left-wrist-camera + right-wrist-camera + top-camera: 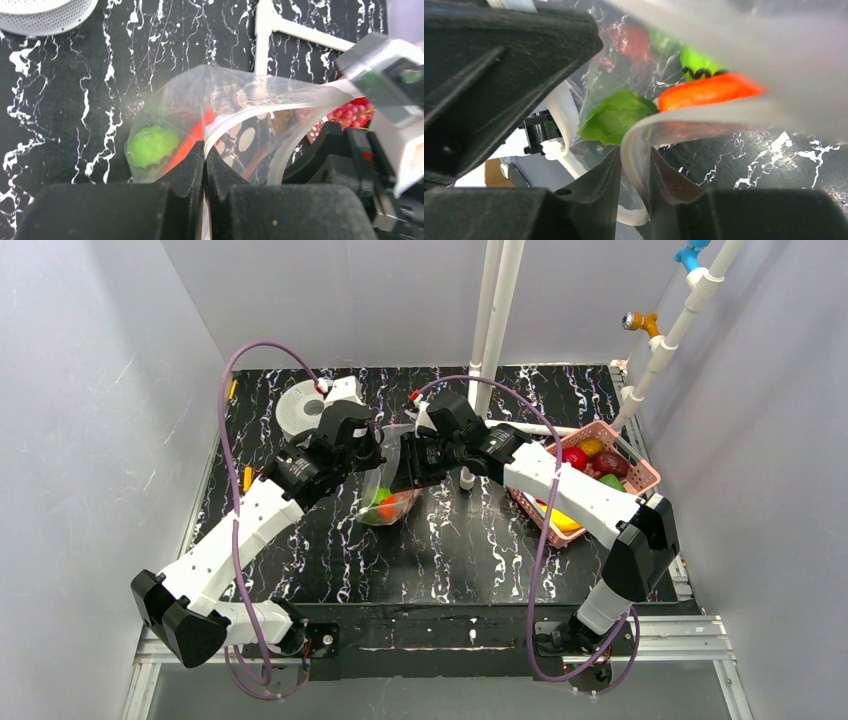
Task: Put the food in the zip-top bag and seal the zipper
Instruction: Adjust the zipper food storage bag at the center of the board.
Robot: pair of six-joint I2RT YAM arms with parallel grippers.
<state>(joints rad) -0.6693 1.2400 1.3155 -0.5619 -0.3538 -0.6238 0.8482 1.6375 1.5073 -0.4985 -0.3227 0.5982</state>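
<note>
1. While the bag [388,495] hangs between the two arms over the middle of the table [450,550], its mouth is open and its belly sags onto the dark top.
2. Left gripper [205,165]: fingers pressed tight together on the near edge of the bag's mouth – a firm pinch on the rim.
3. Right gripper [634,185]: fingers stand a little apart with the pale rim strip curling through the gap. It looks loose there rather than clamped – I judge the jaws parted, not gripping.
4. Food already inside the bag: a green fruit [150,145] low on the left side, an orange piece [709,90], a green leafy piece [616,117] and something red behind them. An exact count is not readable through the plastic.
5. Food not bagged: the pink basket [650,477] on the right side of the table holds a red piece [575,457], with yellow, purple and green ones around it.
6. Zipper [235,116]: the strip bows wide around the mouth, its two sides well apart – unsealed.
7. Progress, as a judgement: loading is done, despite what sits in the basket. Left to do: carry the basket pieces across, drop them in, then bring the rim sides together and press the zipper along its length.
</note>
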